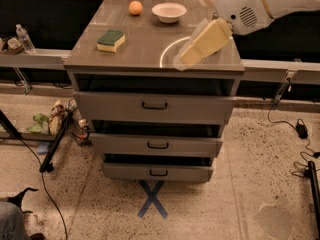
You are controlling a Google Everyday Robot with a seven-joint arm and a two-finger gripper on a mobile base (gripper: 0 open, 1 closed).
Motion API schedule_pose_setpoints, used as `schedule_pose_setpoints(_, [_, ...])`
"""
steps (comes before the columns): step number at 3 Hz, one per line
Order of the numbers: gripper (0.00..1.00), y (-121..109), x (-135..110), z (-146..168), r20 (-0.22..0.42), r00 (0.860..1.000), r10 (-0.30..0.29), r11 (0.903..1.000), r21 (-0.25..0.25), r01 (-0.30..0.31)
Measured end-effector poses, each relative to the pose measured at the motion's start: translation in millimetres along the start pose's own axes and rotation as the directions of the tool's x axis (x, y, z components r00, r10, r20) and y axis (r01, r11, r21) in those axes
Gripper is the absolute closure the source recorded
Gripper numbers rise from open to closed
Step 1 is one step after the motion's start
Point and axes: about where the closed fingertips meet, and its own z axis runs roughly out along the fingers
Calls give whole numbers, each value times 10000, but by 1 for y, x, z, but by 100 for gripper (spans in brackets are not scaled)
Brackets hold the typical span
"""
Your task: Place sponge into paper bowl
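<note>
The sponge (111, 40), green on top with a yellow body, lies flat on the left part of the grey cabinet top (145, 44). The white paper bowl (169, 12) stands empty at the back middle of the top. My gripper (182, 61), cream coloured, hangs from the white arm (250, 6) that comes in from the upper right. It points down and left over the right front of the top. It is well to the right of the sponge, in front of the bowl, and holds nothing I can see.
An orange fruit (135, 7) sits left of the bowl at the back. The cabinet has three drawers (154, 105) slightly open. A water bottle (25, 38) stands on the left ledge. Cables and clutter (55, 121) lie on the floor to the left.
</note>
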Motion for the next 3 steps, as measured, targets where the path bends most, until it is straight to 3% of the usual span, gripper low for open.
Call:
schedule_pose_setpoints(1, [0, 3, 8, 21, 260, 9984, 502, 9987, 87, -505])
schedule_pose_setpoints(2, [0, 4, 28, 79, 492, 9913, 1224, 9922, 185, -1234])
schedule_pose_setpoints(3, [0, -13, 32, 129, 961, 9828, 1574, 9847, 601, -1636])
